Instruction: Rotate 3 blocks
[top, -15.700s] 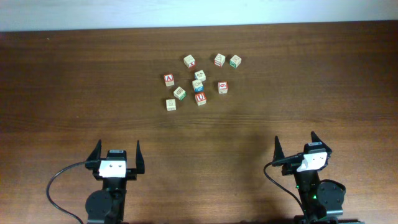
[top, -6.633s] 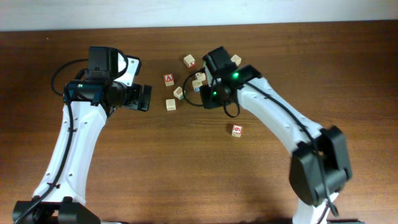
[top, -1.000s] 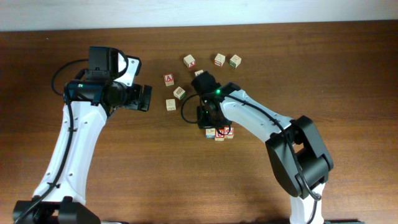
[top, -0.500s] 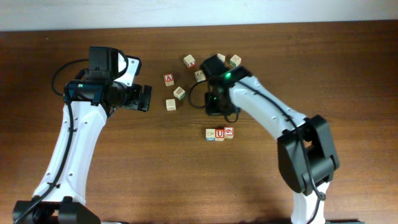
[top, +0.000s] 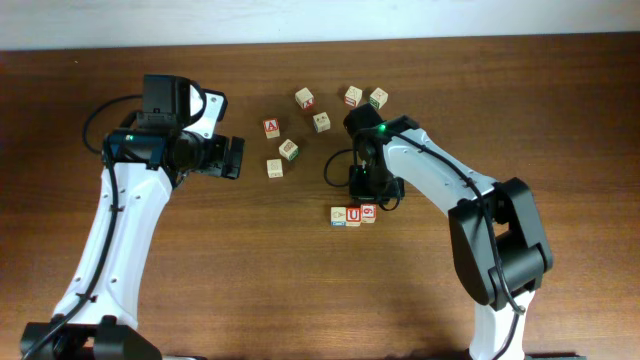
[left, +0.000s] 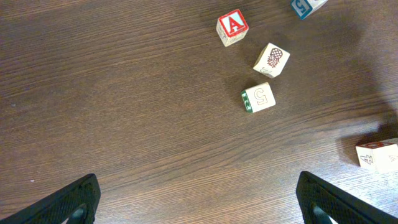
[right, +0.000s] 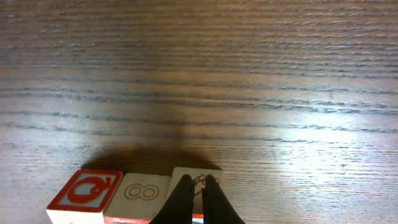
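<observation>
As the right gripper hangs pinched narrow, empty, over the blocks, widen it before descending. Left gripper: wide, idle.

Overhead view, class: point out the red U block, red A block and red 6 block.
red U block (top: 353, 214), overhead view, lettered top face.
red A block (top: 271, 128), overhead view, top face.
red 6 block (top: 368, 212), overhead view, top face.

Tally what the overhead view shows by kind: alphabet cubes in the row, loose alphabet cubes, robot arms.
Small pale wooden alphabet cubes side by side in the row: 3
Small pale wooden alphabet cubes lying loose: 7
White robot arms: 2
Total: 12
</observation>
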